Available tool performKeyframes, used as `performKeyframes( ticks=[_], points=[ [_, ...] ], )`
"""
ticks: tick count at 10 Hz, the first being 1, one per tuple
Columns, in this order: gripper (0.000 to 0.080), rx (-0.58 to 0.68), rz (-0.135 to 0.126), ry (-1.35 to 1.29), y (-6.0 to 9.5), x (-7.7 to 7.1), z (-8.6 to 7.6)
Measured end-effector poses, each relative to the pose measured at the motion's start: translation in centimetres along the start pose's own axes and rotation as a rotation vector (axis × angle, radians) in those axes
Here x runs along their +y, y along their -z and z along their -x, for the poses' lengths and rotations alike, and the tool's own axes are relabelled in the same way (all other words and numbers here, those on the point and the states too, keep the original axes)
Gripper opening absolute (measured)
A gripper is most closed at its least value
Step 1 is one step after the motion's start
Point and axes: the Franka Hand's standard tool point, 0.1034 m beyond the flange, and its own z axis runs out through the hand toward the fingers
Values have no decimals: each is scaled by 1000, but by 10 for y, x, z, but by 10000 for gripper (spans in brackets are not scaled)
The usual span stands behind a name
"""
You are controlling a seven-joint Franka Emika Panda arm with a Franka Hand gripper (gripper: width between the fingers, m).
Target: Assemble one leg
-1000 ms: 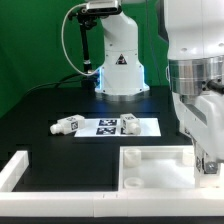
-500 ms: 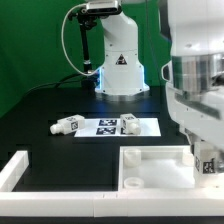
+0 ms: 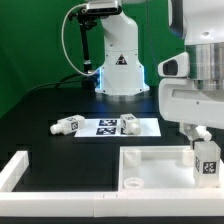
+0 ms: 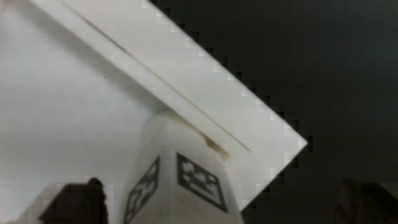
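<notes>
A leg (image 3: 207,160), a stubby white peg with a black-and-white tag, stands upright at the corner of the large white panel (image 3: 150,165) on the exterior view's right. My gripper (image 3: 199,134) hangs just above it. In the wrist view the leg (image 4: 178,175) rises between the two dark fingertips (image 4: 75,202), with gaps on both sides; the gripper (image 4: 219,205) is open and holds nothing. The panel (image 4: 71,110) fills much of that view. A second leg (image 3: 68,126) lies on the black table at the left. Another leg (image 3: 128,122) lies on the marker board (image 3: 148,128).
The robot's white base (image 3: 120,65) stands at the back centre with a cable loop beside it. A white L-shaped rail (image 3: 15,170) lies at the front left. The table is black and the backdrop is green.
The gripper has opened and turned at the panel's right corner. The leg it covered now stands there in plain view, let go, with the fingers above it.
</notes>
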Motion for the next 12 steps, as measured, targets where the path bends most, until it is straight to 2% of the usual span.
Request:
performKeyframes(
  ticks=[1,3,5,8,12],
  points=[
    [649,22,-5,193,-3,6,-6],
    [649,31,4,467,-7,18,-18],
    [649,39,2,496,-7,18,-19],
    [284,39,0,420,-7,18,-19],
    [285,38,-6,169,-7,18,-19]
  ],
)
